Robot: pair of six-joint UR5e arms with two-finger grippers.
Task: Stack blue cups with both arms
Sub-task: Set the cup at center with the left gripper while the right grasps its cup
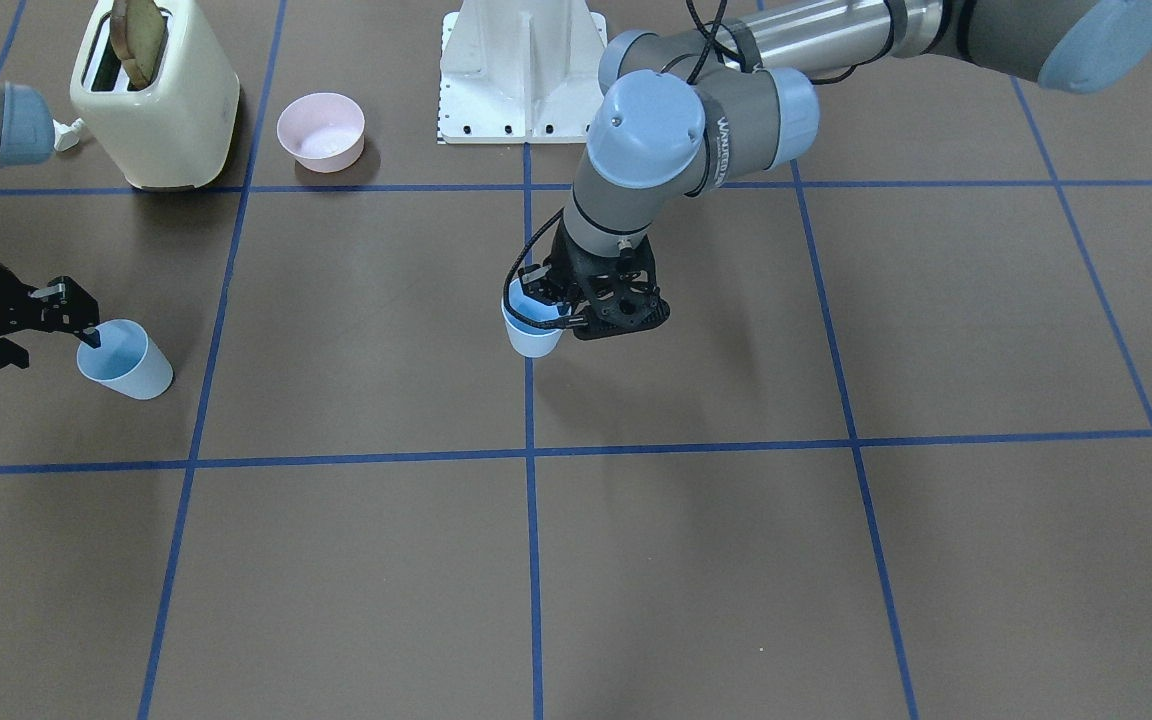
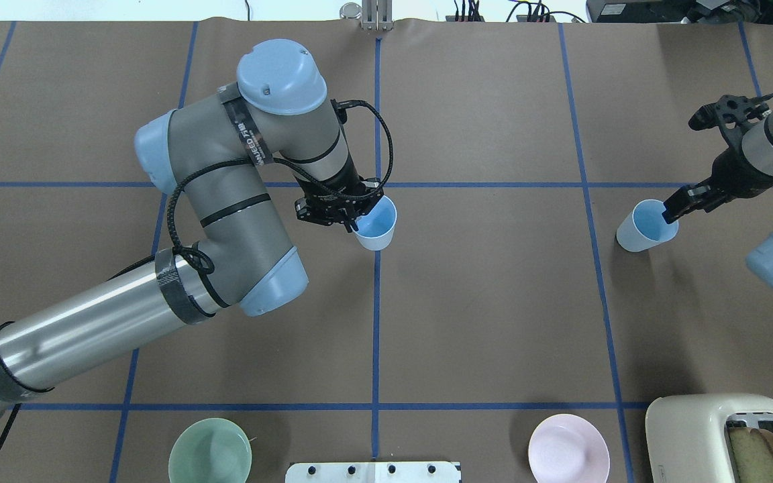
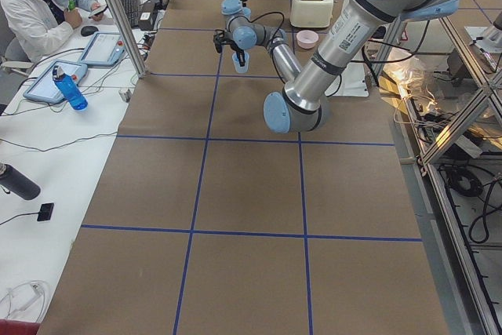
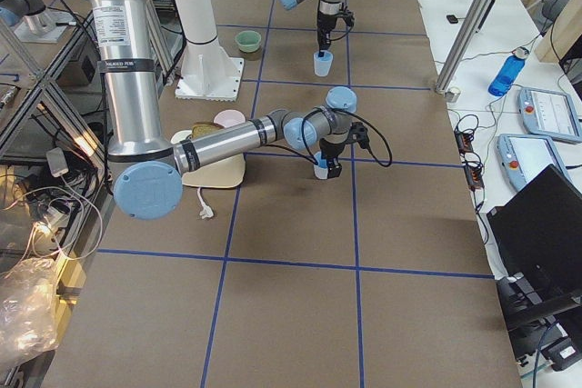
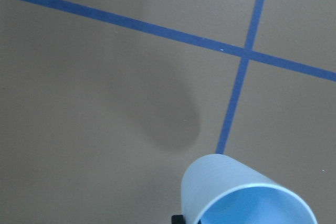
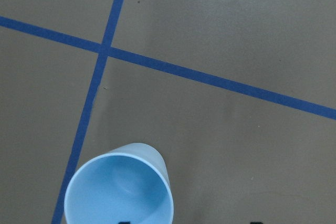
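Observation:
Two pale blue cups are in view. My left gripper [image 2: 353, 220] is shut on the rim of one blue cup [image 2: 376, 225] near the table's centre line. It seems to hold the cup just above the table. That cup also shows in the front view [image 1: 533, 335] and at the bottom of the left wrist view [image 5: 241, 192]. The other blue cup [image 2: 645, 228] stands upright at the robot's right. My right gripper [image 2: 678, 204] is open over this cup. One finger is inside the rim and the other is outside. This cup fills the lower left of the right wrist view [image 6: 119, 187].
A cream toaster [image 2: 722, 436] with bread, a pink bowl [image 2: 569, 448] and a mint-green bowl [image 2: 211, 451] stand near the robot's base. The white pedestal [image 1: 523, 70] is between them. A seated operator [image 3: 39, 5] is beside the table.

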